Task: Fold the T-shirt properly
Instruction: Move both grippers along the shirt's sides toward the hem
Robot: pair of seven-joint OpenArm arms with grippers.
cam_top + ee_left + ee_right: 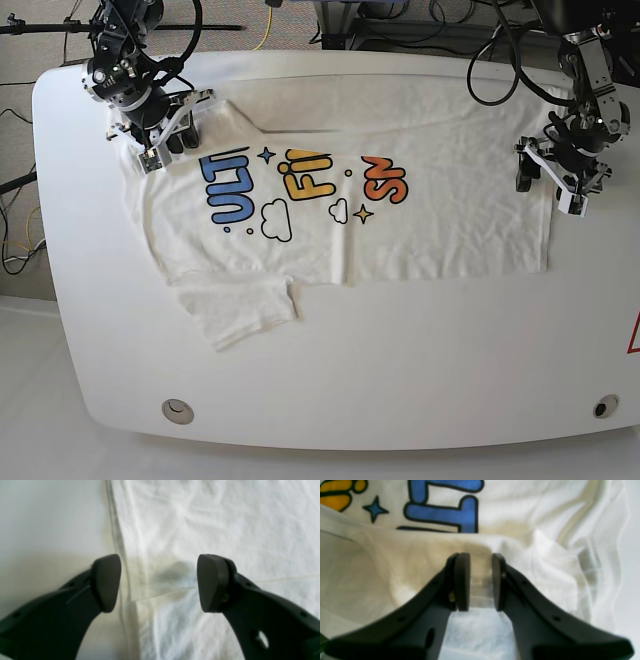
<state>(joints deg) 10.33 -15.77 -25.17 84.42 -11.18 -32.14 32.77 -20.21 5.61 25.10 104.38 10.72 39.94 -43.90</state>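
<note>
The white T-shirt [440, 220] lies across the white table [400, 380], its far part folded over so the blue, yellow and orange print is cut off. One sleeve [235, 315] sticks out at the near left. My right gripper [168, 150] is at the shirt's far left corner. In the right wrist view it [481, 580] is nearly closed above the folded part of the shirt [532, 510] with nothing between its pads, the blue print just beyond. My left gripper [549, 190] is open at the shirt's right edge. In the left wrist view it [158, 580] straddles the hem, with one finger over the bare table [50, 517] and the other over the fabric [212, 517].
Cables and stands [300, 15] run behind the table's far edge. Two round grommets [178, 408] [603, 406] sit near the front edge. A red mark [633, 335] shows at the right border. Bare table surface lies in front of the shirt.
</note>
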